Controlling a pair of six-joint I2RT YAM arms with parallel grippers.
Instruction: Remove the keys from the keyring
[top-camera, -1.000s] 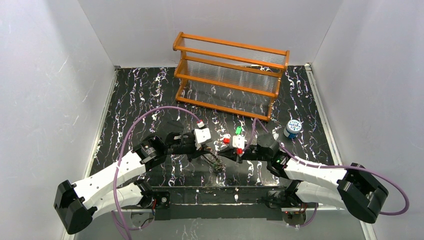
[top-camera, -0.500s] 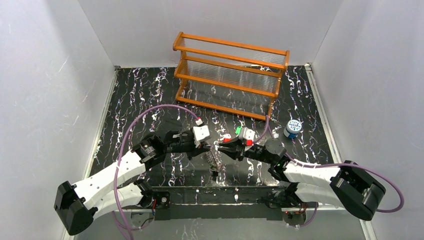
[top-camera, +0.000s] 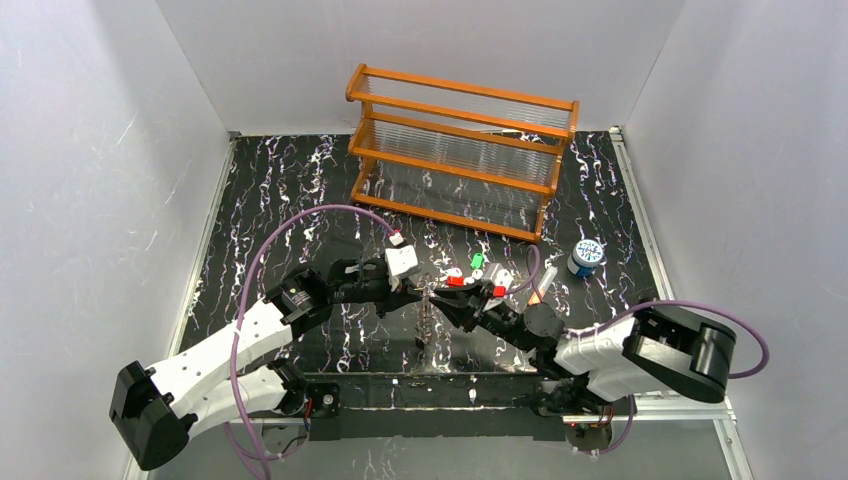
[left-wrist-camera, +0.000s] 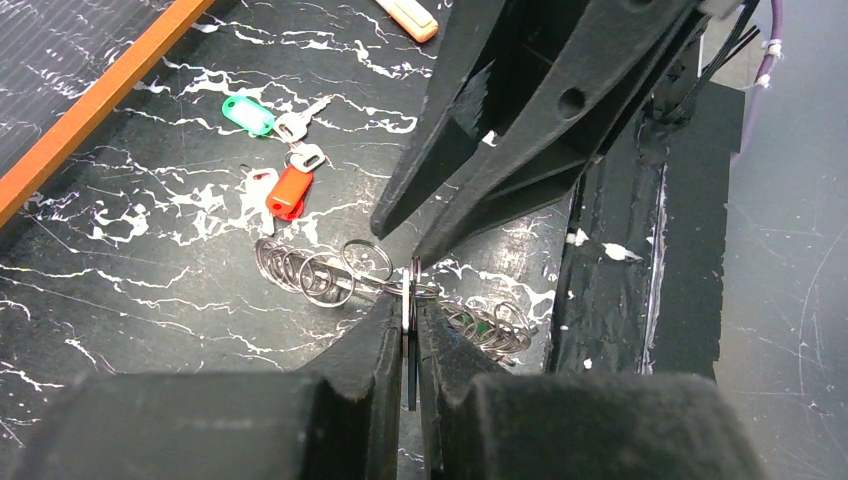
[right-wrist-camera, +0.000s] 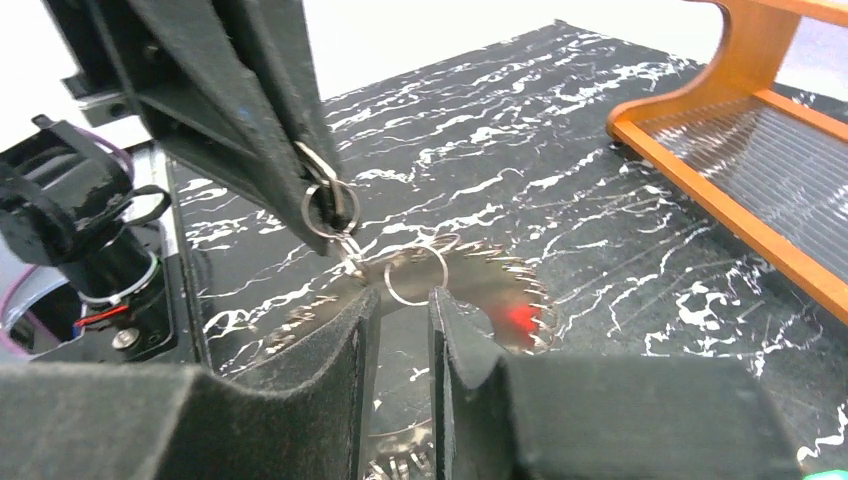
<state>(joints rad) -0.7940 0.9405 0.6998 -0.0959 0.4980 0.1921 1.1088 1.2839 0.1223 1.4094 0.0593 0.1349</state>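
Note:
My left gripper (left-wrist-camera: 408, 300) is shut on a small silver split ring (right-wrist-camera: 325, 205). The dark toothed keyring (right-wrist-camera: 455, 280) hangs from that ring above the table, with bunches of loose rings (left-wrist-camera: 310, 270). My right gripper (right-wrist-camera: 402, 295) is open. Its fingertips (right-wrist-camera: 440, 300) sit at the keyring's edge, on either side of another split ring (right-wrist-camera: 415, 275). A blurred red head (right-wrist-camera: 515, 320) shows by the keyring's rim; I cannot tell whether it is attached. A green key (left-wrist-camera: 250, 113) and a red key (left-wrist-camera: 290, 190) lie apart on the table.
A wooden rack (top-camera: 460, 150) stands at the back of the black marbled table (top-camera: 300, 190). The orange-capped tube (top-camera: 535, 290) lies beside my right arm. A blue-white lid (top-camera: 586, 255) sits further right. The arms' base bar (top-camera: 440, 385) runs along the near edge.
My right gripper has opened and turned, rising slightly, at the hanging keyring. My left gripper has stayed shut and lifted the ring chain slightly.

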